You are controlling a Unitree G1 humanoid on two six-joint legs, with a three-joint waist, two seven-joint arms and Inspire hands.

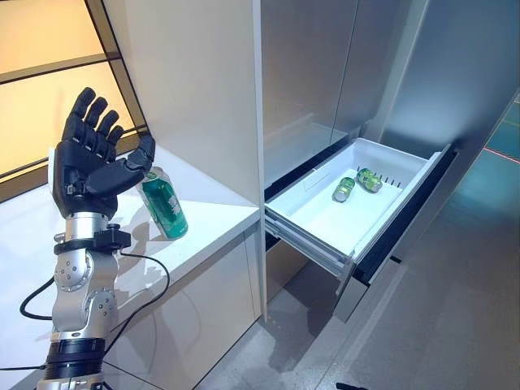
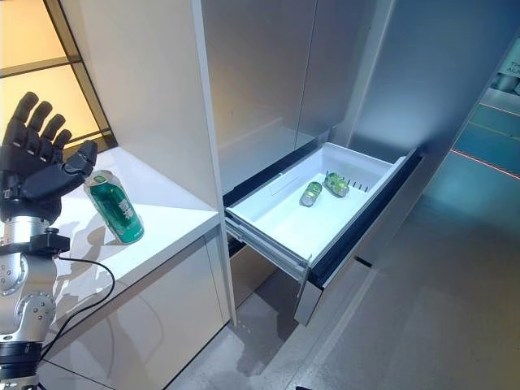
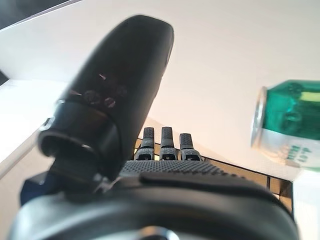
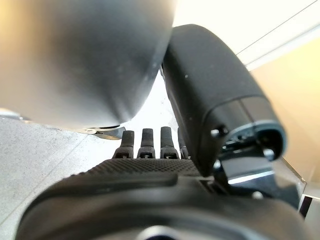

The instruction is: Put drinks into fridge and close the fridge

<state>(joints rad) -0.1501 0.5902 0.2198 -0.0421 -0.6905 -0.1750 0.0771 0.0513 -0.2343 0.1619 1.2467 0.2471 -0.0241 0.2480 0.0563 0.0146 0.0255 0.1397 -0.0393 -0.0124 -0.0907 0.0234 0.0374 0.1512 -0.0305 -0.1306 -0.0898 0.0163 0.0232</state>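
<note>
The left hand (image 1: 85, 166), fingers spread and holding nothing, is raised just left of a tilted green can (image 1: 165, 205) on the white tabletop (image 1: 211, 219), while two more cans (image 1: 357, 184) lie in the open fridge drawer (image 1: 325, 219) to the right.

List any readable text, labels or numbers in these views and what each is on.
None can be read.
Green can on the white counter: white print on its side, too blurred to read.
Two green cans in the open fridge drawer: markings too small to read.
Left hand, open beside the counter can: no visible lettering.
</note>
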